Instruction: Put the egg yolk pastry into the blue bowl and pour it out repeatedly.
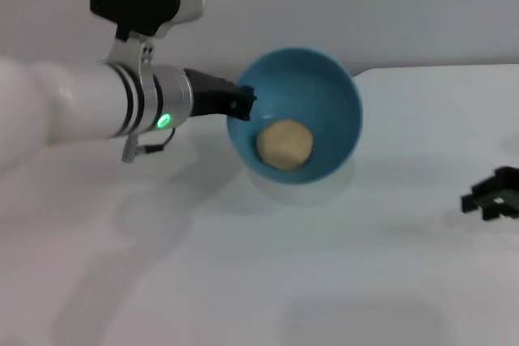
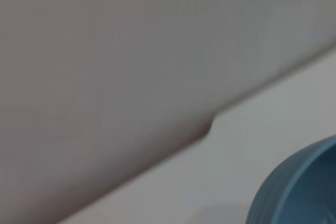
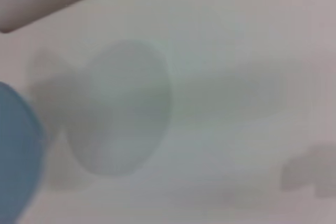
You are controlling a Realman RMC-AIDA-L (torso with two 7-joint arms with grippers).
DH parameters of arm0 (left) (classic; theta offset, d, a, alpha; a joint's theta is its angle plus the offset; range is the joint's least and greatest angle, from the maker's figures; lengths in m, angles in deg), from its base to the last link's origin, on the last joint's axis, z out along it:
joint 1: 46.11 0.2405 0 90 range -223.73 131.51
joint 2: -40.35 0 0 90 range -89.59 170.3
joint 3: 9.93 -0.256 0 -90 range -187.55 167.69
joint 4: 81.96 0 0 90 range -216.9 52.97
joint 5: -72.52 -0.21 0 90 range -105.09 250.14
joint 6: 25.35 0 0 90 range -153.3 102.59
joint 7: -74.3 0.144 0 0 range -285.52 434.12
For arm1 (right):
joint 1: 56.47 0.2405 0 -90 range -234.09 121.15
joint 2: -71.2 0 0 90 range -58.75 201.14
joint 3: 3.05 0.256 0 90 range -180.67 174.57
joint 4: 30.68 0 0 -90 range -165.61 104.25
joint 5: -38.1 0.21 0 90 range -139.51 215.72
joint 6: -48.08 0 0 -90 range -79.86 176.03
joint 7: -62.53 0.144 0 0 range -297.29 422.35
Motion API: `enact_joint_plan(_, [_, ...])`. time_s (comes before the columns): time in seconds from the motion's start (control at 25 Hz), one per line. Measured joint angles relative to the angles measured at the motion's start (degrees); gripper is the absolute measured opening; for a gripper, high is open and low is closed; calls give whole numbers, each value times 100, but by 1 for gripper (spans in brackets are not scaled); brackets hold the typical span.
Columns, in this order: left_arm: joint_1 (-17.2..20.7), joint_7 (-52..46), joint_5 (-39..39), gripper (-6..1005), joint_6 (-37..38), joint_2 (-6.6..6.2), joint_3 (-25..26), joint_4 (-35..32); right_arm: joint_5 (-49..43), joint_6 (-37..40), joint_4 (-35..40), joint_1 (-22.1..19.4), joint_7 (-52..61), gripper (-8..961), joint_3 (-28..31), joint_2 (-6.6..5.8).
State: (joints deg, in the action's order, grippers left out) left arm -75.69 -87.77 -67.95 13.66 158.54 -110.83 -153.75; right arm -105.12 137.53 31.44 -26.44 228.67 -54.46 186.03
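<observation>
Light-blue bowl held tilted above the white table

The blue bowl point(image 1: 296, 115) was gripped at its rim by the closed left gripper point(image 1: 242, 104), with the egg yolk pastry point(image 1: 285, 144) resting inside; the right gripper point(image 1: 493, 195) was parked at the table's point(image 1: 340, 281) right edge, its jaw state not discernible

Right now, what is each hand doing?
Left hand: closed on the bowl rim, bowl lifted, pastry inside.
Right hand: above the table, empty; whether open or closed cannot be told.
</observation>
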Motion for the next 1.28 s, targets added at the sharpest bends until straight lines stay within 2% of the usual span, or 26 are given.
enact_joint_plan(0.16, [550,0,28,0,-927,-2,-578,-259,-12,110,32,-228,-22,320,329,-56])
enact_joint_plan(0.24, [804,0,13,0,-1652,0,-965,-275,-10,147,50,-301,-33,320,459,-84])
enact_joint_plan(0.44, [1174,4,-14,1,-3857,16,-1928,311,9,248,127,-361,-52,320,574,-92])
enact_joint_plan(0.64, [1225,14,28,1,-6140,44,-2879,1268,13,272,133,-296,-60,320,551,-93])
enact_joint_plan(0.76, [1202,15,144,0,-6957,73,-3231,1748,14,276,134,-258,-61,321,539,-90])
enact_joint_plan(0.92, [1192,157,701,1,-8180,78,-3772,2323,14,303,135,-218,-62,321,551,-76])
enact_joint_plan(1.08, [1155,444,1340,0,-8997,83,-4319,2668,17,320,134,-171,-64,321,571,-51])
enact_joint_plan(1.28, [1114,519,1789,0,-9415,89,-4626,2840,22,326,125,-145,-64,321,550,-13])
